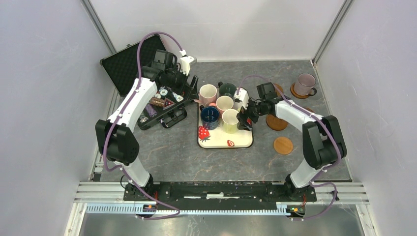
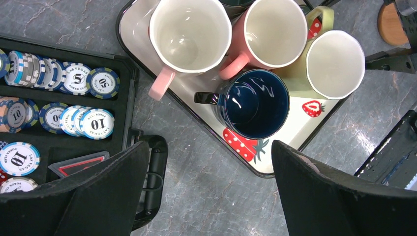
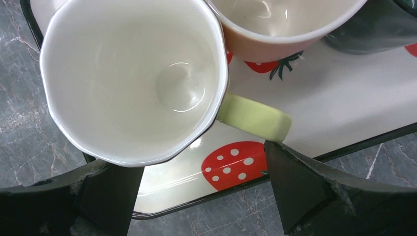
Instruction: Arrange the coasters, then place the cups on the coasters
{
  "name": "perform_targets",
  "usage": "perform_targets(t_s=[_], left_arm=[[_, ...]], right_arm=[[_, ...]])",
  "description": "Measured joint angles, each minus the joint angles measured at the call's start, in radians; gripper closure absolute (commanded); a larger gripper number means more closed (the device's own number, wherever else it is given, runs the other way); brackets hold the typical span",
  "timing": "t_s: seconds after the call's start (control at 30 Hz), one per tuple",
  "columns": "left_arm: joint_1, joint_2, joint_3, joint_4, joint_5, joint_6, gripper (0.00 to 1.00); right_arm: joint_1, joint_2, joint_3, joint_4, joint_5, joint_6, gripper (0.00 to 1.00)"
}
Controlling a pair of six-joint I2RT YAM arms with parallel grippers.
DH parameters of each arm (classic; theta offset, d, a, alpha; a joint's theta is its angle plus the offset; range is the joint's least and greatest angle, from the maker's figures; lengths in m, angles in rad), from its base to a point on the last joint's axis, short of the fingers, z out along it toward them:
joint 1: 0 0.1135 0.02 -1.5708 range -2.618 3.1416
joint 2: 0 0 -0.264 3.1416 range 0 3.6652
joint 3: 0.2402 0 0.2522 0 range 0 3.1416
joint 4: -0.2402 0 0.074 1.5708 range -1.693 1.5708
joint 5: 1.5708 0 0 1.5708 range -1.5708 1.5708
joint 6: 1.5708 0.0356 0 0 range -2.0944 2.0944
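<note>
Right gripper [image 3: 199, 164] wide at tray edge [image 3: 344, 148]

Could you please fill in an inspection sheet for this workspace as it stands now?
Surface: grey marbled table, no spills seen.
Job's things: five mugs on the strawberry tray; lilac mug on a coaster; several bare coasters right of the tray.
Clutter: open poker chip case left of the tray.
Pincers: left pincer open, between case and tray; right pincer open, straddling the yellow-green mug.
Cables: purple cables looping above the table.
Surroundings: plain white walls.
</note>
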Motion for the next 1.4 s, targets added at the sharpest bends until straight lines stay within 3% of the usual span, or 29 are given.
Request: perform_targets(t_s=[0.13,0.37,0.63,0.8,1.07,1.4], left_arm=[[0.000,0.000,0.000,0.000,-0.002,0.000,0.00],[0.000,0.000,0.000,0.000,-0.002,0.000,0.00],[0.000,0.000,0.000,0.000,-0.010,0.000,0.00],[0.000,0.000,-0.015,0.003,-0.017,0.000,0.00],[0.000,-0.001,-0.035,0.002,-0.020,0.000,0.00],[0.000,-0.001,-0.035,0.003,-0.020,0.000,0.00]], right_arm=[[-0.003,-0.005,0.024,-0.051,0.013,-0.042,0.03],[-0.037,0.092,0.285,-0.299,0.027,-0.328,0.02],[-0.010,0.163,0.369,-0.433,0.012,-0.573,0.03],[0.027,0.171,0.372,-0.449,0.007,-0.619,0.09],[0.052,0.164,0.348,-0.467,0.011,-0.670,0.32],[0.084,0.079,0.187,-0.420,0.021,-0.583,0.42]])
